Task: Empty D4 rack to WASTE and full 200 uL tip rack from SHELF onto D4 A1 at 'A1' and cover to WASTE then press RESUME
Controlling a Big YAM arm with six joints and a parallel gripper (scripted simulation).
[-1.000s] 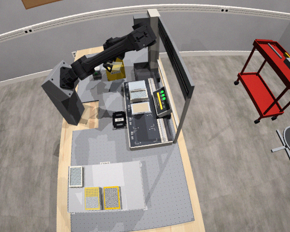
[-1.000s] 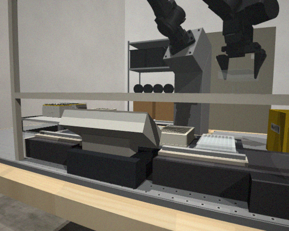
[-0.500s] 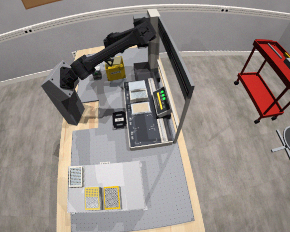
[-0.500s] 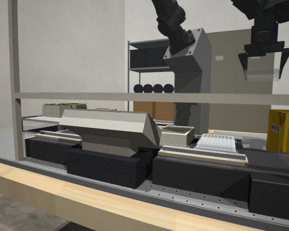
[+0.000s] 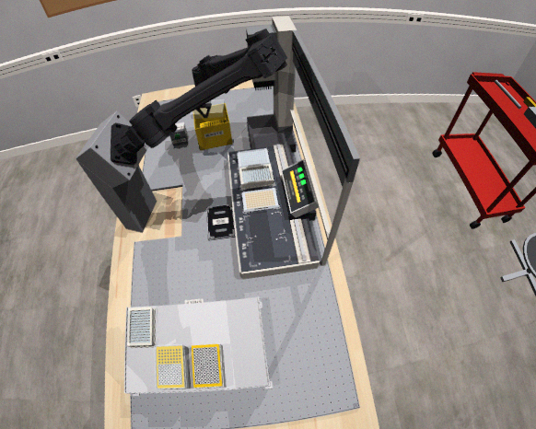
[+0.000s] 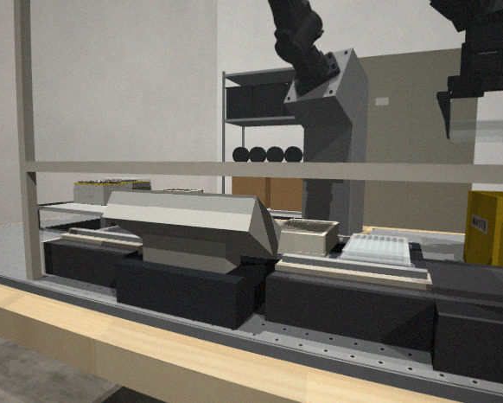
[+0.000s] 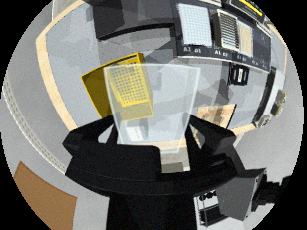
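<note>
My gripper (image 5: 207,110) is shut on a clear tip-rack cover (image 6: 477,130) and holds it flat, high over the yellow waste bin (image 5: 212,131). In the wrist view the cover (image 7: 153,110) spans my fingers, and the bin (image 7: 106,98) lies below it with a yellow rack inside. Deck position D4 (image 5: 255,229) looks bare. On the shelf unit (image 5: 194,343) stand a white rack (image 5: 140,326) and two yellow racks (image 5: 170,366) (image 5: 206,365).
Three deck positions hold a clear plate (image 5: 252,157), a reservoir (image 5: 257,175) and a plate (image 5: 259,199). The black spare nest (image 5: 220,225) stands beside the deck. A small key box (image 5: 181,135) sits left of the bin. The panel (image 5: 300,186) and gantry frame border the deck.
</note>
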